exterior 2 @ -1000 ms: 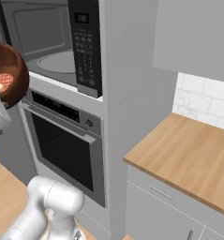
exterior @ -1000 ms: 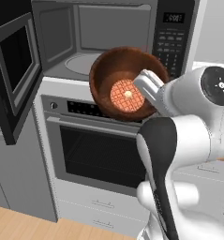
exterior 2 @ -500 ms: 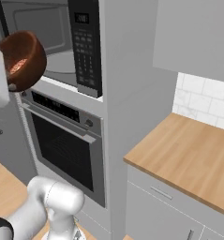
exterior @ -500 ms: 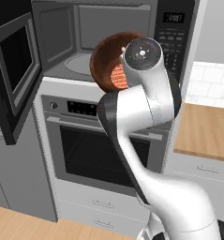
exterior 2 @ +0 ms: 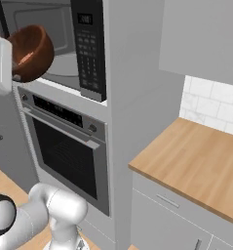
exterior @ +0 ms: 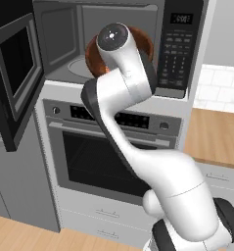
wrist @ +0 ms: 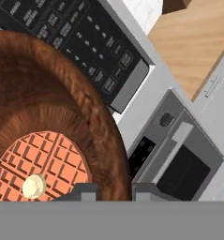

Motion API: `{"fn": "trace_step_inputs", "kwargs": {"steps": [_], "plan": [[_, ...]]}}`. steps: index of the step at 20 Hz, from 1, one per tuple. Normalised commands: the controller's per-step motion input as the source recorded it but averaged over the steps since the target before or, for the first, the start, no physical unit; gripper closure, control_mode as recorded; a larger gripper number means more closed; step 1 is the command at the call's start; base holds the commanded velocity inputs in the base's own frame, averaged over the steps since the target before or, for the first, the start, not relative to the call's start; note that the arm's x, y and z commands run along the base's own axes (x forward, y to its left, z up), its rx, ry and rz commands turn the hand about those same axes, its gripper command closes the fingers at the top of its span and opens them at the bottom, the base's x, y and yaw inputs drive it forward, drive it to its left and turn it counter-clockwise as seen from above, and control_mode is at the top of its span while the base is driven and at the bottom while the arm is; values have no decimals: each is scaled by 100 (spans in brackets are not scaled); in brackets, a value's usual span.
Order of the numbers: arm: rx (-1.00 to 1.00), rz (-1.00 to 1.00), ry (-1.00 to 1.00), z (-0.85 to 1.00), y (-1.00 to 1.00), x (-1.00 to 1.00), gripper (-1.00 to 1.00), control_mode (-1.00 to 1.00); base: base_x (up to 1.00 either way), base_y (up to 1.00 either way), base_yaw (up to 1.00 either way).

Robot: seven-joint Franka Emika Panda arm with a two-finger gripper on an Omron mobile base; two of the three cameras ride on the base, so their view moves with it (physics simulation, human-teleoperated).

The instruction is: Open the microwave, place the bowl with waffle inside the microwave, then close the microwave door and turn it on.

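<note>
Clamped on the rim of the bowl (wrist: 48, 117), the jaws stand one on each side of the brown wall, and the two dark tips rise at the bottom of the hand view, one inside the rim and one outside. The gripper (wrist: 114, 190) carries the bowl in the air; nothing supports it from below. The waffle (wrist: 41, 166) lies flat on the bottom of the bowl, on the inner side of the jaws, with a small pale lump on top of it.

Just beyond the jaws is the microwave (exterior: 118, 46). Its cavity is open and the round turntable (exterior: 81, 68) waits inside, lower than the bowl and further in. The keypad panel (exterior: 179, 46) is close beside the bowl, to the side of the jaws. The microwave door (exterior: 15, 81) is swung out wide on the other side, well apart from the hand. Below the jaws is the oven (exterior: 113, 147), which is not part of this work.

In my judgement the step in hand is to bring the bowl into the cavity. The bowl looks tilted in the right base view, so it seems good to make it level first, otherwise the waffle may slide. Then the hand should go straight inward, keeping the rim away from the keypad side and from the upper edge of the cavity, and go down slowly until the base of the bowl rests on the turntable, near its middle. Only then should the jaws let go, and the hand should pull out without touching the rim.
</note>
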Motion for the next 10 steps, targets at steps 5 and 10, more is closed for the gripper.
{"fn": "trace_step_inputs", "kwargs": {"steps": [5,10], "plan": [[9,0,0,0,0,84,100,-100,0,0,0],[0,-1,2,-6,0,84,100,-100,0,0,0]]}}
